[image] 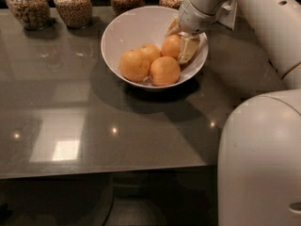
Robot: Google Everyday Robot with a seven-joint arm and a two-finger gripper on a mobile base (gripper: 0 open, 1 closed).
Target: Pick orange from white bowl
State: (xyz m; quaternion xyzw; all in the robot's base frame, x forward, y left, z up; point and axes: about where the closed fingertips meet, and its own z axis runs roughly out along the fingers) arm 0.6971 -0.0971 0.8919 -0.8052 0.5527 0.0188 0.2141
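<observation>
A wide white bowl [123, 29] stands on the dark, glossy bench [94, 126], close to the far edge and nearer the right edge than the left. Four pieces of fruit lie in it. The orange [169, 41] sits at the back right of the bowl, against the wall that faces the bench's right edge. It touches the near orange [164, 71] in front of it and the middle orange [149, 51] beside it. The left orange [135, 65] lies on the side toward the left edge, pressed against the middle one.

The claw [177, 47] reaches down into the bowl from the far right corner, at the end of a pale arm [263, 18] that slants in over the right edge. It is spread, with the orange between its two fingers. One cream finger [189, 48] lies along the fruit's right side, between it and the bowl's wall. The other finger sits at the fruit's upper left. Whether the fingers already press on the skin cannot be told. The orange rests in the bowl among the others.

Four glass jars [73, 6] of grain stand in a row along the far edge, behind the bowl. The robot's rounded white body [261, 168] fills the near right corner.
</observation>
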